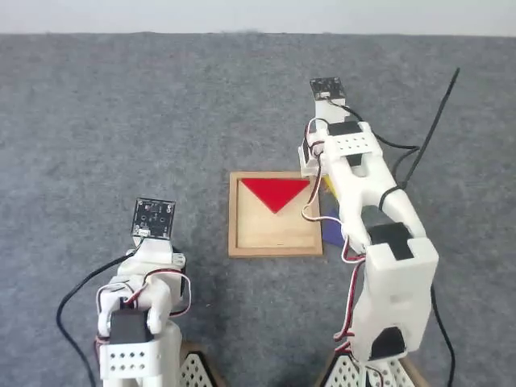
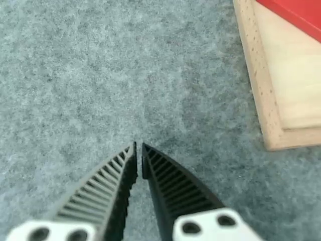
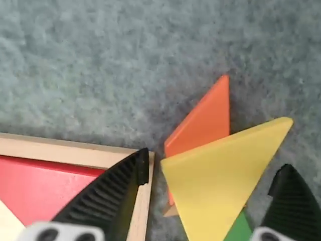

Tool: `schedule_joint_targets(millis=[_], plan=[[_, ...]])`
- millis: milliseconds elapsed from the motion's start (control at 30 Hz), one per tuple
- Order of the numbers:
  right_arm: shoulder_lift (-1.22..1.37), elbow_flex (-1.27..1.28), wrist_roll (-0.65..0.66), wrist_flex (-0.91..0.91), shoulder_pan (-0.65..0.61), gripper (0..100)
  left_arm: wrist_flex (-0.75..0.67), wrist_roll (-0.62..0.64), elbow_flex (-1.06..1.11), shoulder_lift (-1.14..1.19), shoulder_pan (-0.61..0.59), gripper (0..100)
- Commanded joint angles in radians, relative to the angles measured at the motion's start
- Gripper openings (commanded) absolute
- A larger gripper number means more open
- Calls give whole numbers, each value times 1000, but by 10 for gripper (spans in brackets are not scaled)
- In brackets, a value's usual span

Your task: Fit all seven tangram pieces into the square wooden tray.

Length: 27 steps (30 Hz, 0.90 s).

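The square wooden tray [image 1: 237, 218] lies mid-table with a red triangle [image 1: 276, 193] in its far part. My right arm [image 1: 359, 173] reaches along the tray's right side. In the right wrist view my right gripper [image 3: 214, 163] is open, with a yellow triangle [image 3: 220, 181] between its fingers, tilted over an orange triangle [image 3: 205, 120]. One finger [image 3: 115, 191] hangs over the tray rim [image 3: 75, 150] beside the red triangle [image 3: 40, 186]. A green piece [image 3: 236, 230] peeks from under the yellow one. My left gripper [image 2: 139, 148] is shut and holds nothing, above carpet left of the tray [image 2: 258, 90].
A blue piece [image 1: 330, 229] and a yellow edge [image 1: 326, 188] show on the grey carpet right of the tray, partly under the right arm. The left arm [image 1: 149, 274] sits at the near left. Open carpet lies left of and beyond the tray.
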Motion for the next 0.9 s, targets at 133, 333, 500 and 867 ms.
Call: schedule_joint_targets(millis=[133, 333, 500, 867], plan=[[-10, -57, -14, -7, 25, 354, 3, -2, -10, -17, 6, 21], [-10, -55, -15, -4, 27, 282, 3, -2, -10, -17, 6, 21], [-12, -61, -17, 24, 27, 280, 3, -2, -10, -17, 6, 21], [-154, 80, -14, 42, 27, 278, 3, -2, -10, -17, 6, 21]])
